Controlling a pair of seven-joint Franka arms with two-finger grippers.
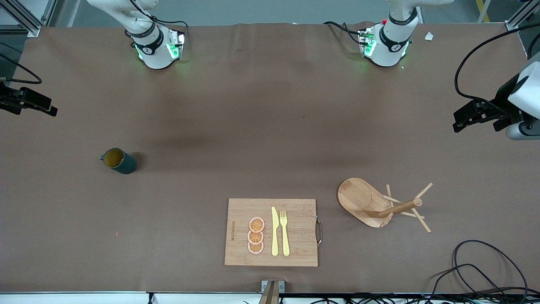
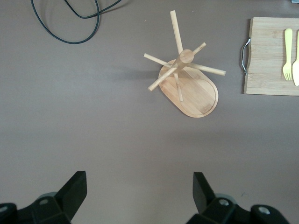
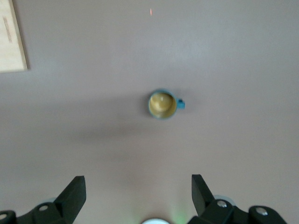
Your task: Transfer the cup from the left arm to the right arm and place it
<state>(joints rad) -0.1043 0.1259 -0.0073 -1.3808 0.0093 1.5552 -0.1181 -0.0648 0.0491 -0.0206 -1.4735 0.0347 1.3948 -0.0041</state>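
The cup (image 1: 119,161), dark teal-green with a yellowish-brown inside, stands upright on the brown table toward the right arm's end. It also shows in the right wrist view (image 3: 163,104), with its handle to one side. My right gripper (image 1: 49,109) is up in the air at that end of the table, open and empty (image 3: 138,183), and apart from the cup. My left gripper (image 1: 459,123) is up in the air at the left arm's end, open and empty (image 2: 140,179), over bare table near the wooden peg rack (image 2: 189,81).
The wooden peg rack (image 1: 371,202) is on the table toward the left arm's end. A wooden cutting board (image 1: 295,249) with a yellow knife, a yellow fork and orange slices lies near the front camera. Black cables (image 1: 476,261) lie at the table corner.
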